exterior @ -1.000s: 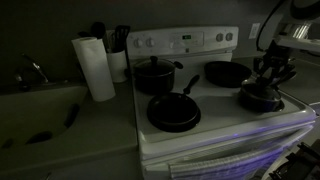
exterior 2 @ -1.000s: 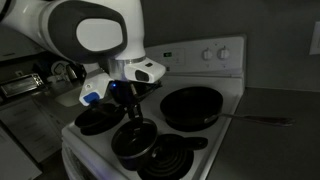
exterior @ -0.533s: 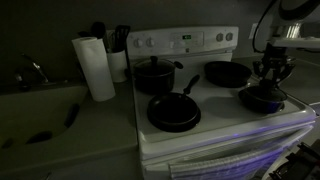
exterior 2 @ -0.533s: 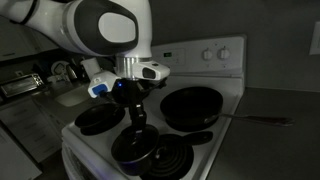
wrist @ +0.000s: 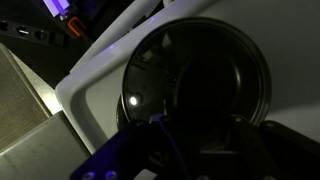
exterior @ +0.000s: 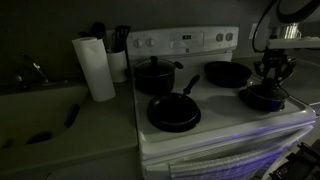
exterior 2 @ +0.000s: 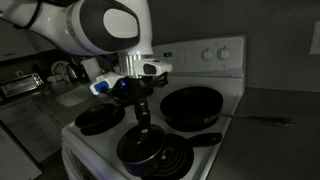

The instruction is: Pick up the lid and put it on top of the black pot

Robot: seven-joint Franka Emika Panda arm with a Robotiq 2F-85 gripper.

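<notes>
Lid (wrist: 195, 90): glassy, apparently seated on the black pot (exterior: 262, 99), at the stove's front corner. Claw (exterior 2: 143, 123): directly above; I cannot tell its grip. Left, I judge: confirm release, retreat.

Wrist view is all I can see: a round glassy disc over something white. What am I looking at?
Observer: That disc is the lid. It appears to rest on the black pot, at a front corner of a white stove.
Visitor: Where is the hand?
Observer: The hand hangs right above the lid, pointing down.
Visitor: Anything else on the stove?
Observer: Three more black pans: a larger lidded pot, one frying pan at the front and another at the back.
</notes>
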